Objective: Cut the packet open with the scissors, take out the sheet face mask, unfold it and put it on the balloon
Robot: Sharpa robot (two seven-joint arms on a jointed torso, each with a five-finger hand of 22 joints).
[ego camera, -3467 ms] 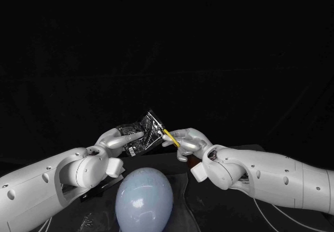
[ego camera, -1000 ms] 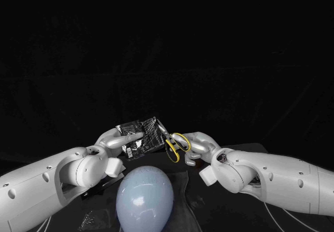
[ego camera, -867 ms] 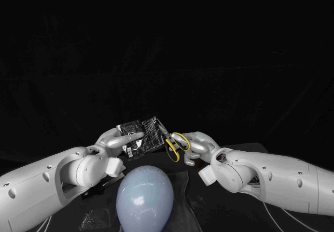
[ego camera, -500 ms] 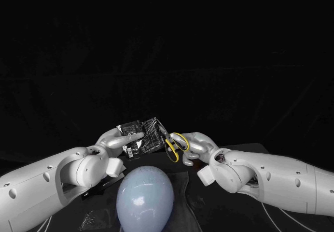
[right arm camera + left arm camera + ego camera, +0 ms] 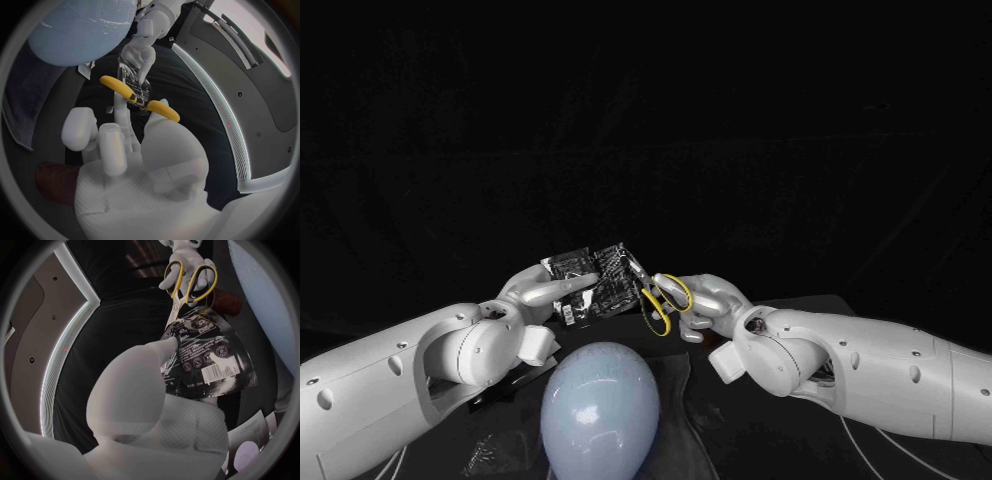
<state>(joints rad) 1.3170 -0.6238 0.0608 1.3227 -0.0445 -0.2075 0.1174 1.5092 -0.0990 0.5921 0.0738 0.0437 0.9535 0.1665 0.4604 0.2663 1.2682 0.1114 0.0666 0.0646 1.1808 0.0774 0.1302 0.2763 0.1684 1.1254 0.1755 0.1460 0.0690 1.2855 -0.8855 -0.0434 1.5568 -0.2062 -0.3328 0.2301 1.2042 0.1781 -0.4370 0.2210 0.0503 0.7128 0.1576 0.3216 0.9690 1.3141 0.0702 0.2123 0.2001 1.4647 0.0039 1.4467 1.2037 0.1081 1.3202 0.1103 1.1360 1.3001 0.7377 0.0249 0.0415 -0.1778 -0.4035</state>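
Observation:
My left hand (image 5: pixel 542 289) holds a black printed packet (image 5: pixel 593 283) up above the table, its printed face showing in the left wrist view (image 5: pixel 206 357). My right hand (image 5: pixel 708 303) grips the yellow-handled scissors (image 5: pixel 655 298) by their loops, and the blades reach the packet's right edge (image 5: pixel 178 315). In the right wrist view the yellow handles (image 5: pixel 134 98) sit between my right hand's fingers (image 5: pixel 112 145) with the packet (image 5: pixel 134 80) beyond them. The pale blue balloon (image 5: pixel 600 412) stands close below both hands.
A dark cloth (image 5: pixel 678 400) lies on the black table around the balloon's base. A brown cylindrical object (image 5: pixel 56 182) lies near my right hand. A small white piece (image 5: pixel 247 455) rests on the table beside the balloon.
My right hand turned so the scissors' yellow loops now face the camera, and it moved slightly right, with the blades at the packet's edge. The left hand and packet stay put.

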